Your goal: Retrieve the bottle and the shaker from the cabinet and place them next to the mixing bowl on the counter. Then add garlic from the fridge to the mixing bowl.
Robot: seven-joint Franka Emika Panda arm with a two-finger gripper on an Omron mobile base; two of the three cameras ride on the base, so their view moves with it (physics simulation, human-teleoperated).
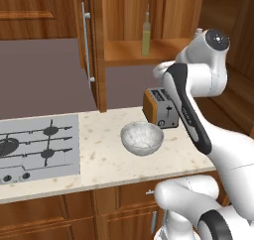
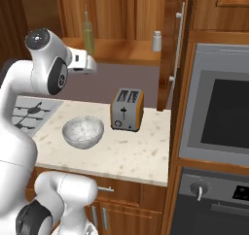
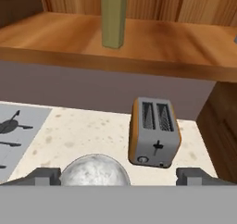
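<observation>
Oil bottle [image 1: 146,34] is looking tall, slick and tippy on the cabinet shelf [image 1: 129,50] — I'd be gripping the fat lower body, not the neck. Tool [image 3: 118,176] is hanging wide open, empty.

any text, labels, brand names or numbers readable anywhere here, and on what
None can be read.
Oven panel: small pale marks, too blurred to read.
Toaster: only a lever and a knob, no lettering.
Bottle, shaker, mixing bowl: no labels visible.
</observation>
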